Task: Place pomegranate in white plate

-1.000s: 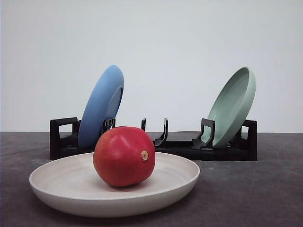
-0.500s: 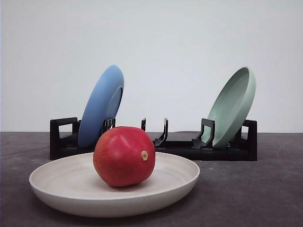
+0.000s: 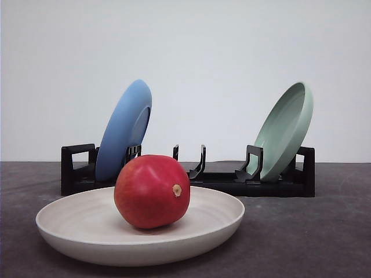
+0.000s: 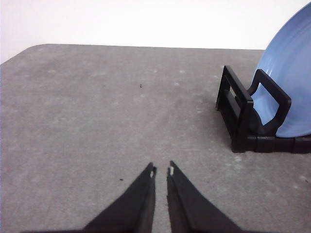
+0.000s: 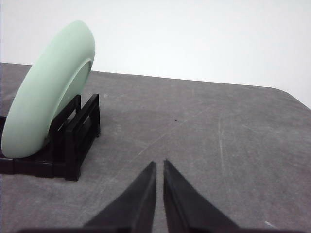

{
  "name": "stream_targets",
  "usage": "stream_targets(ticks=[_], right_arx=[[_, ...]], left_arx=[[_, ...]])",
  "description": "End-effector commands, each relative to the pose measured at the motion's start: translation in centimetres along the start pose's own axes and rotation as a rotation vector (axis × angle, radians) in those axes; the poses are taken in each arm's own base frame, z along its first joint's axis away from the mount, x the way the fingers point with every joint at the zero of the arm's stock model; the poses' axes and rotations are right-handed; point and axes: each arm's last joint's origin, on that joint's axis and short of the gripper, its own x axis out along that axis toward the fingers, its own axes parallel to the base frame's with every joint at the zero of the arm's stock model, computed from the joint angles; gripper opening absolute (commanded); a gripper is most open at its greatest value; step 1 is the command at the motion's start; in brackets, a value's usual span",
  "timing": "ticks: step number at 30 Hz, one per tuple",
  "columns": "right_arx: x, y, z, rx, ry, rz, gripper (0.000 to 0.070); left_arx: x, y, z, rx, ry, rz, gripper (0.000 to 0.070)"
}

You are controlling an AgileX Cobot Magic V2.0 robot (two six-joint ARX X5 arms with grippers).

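Front view: the pomegranate [image 3: 152, 190] rests inside the white plate [image 3: 69, 231], slightly right of the plate's centre, its tan stem nub turned toward the camera; nothing touches the fruit; the plate lies flat on the grey table [image 3: 301, 237]. Behind it stands a black rack [image 3: 220, 180] holding a blue plate [image 3: 123, 130] at its left end and a pale green plate [image 3: 285, 130] at its right end, both leaning on edge. Across the last second the fruit, the plate and the rack show no displacement; the fruit therefore appears settled rather than rolling, and the placement can be judged complete. Left wrist view: the left tool [image 4: 161, 171] hovers over bare table near the rack's blue end, its tips drawn together with only a sliver between them, holding nothing. Right wrist view: the right tool [image 5: 160, 164] hovers likewise near the green end, tips together and empty; both tools stand well apart from the fruit.
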Motion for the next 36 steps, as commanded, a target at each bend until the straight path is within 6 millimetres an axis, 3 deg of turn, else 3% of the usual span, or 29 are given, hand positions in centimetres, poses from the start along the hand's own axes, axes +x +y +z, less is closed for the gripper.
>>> stream_targets(ticks=[1,36], right_arx=[[0.03,-0.01,0.0,0.014,-0.01,-0.001,0.0022],[0.03,-0.01,0.0,0.014,-0.01,-0.001,0.0022]], left_arx=[[0.11,0.03,-0.36,0.01,0.012,0.006,0.0026],[0.11,0.03,-0.36,0.01,0.012,0.006,0.0026]])
